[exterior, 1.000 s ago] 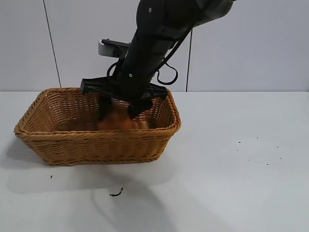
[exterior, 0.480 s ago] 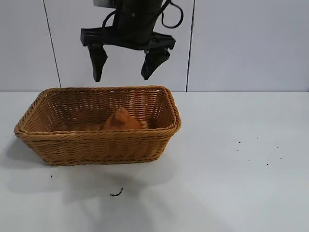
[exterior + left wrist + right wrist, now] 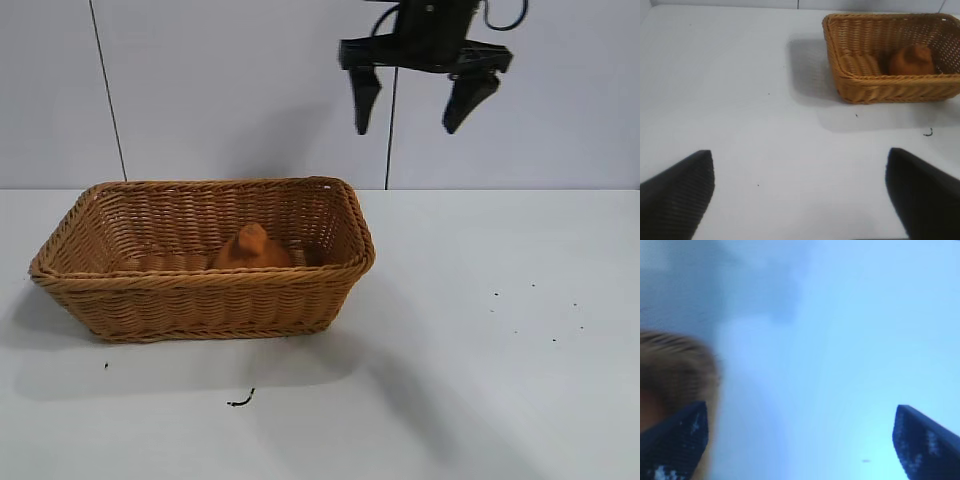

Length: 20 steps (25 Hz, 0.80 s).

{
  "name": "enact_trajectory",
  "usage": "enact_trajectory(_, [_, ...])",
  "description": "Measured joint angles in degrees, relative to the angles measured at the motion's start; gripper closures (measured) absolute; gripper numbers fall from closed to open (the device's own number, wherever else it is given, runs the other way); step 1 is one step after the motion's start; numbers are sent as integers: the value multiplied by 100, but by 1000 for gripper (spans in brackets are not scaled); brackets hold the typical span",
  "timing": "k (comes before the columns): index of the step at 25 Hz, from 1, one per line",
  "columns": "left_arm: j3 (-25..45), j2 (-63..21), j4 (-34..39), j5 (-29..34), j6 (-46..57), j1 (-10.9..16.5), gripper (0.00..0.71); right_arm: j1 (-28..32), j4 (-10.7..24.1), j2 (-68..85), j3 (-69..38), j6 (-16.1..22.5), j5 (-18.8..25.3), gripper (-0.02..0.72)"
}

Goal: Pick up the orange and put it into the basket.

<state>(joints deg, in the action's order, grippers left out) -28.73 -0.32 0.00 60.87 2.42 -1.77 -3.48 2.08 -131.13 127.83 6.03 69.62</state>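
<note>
Your right pincer point(image 3: 420, 100) hangs spread and empty, high above the table. The orange point(image 3: 251, 249) sits in the basket point(image 3: 200, 295), below and left of it. Your left pincer point(image 3: 800, 195) is spread too.

open air above basket point(image 3: 345, 262)

White table point(image 3: 480, 380), matte, scattered with dark specks. Directly on it: one woven wicker basket point(image 3: 205, 300), left of centre; one small dark curled scrap point(image 3: 241, 400), just in front of the basket.
</note>
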Motion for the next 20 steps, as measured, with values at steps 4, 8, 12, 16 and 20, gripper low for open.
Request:
enact_trajectory(4, [0,0,0,0,0,0,44,285,0,0,0,-17,0,10])
enact_trajectory(8, [0,0,0,0,0,0,44,341,11,184,-393,-64,0,10])
enact_trajectory(12, [0,0,0,11,0,0,44,341,-12,773,-1398,-108,-6,10])
enact_trajectory(16, [0,0,0,11,0,0,44,341,-46,1682,-2708,-147,-12,10])
enact_trajectory(20, [0,0,0,11,0,0,44,341,-71,2897,-4144,-181,-7,10])
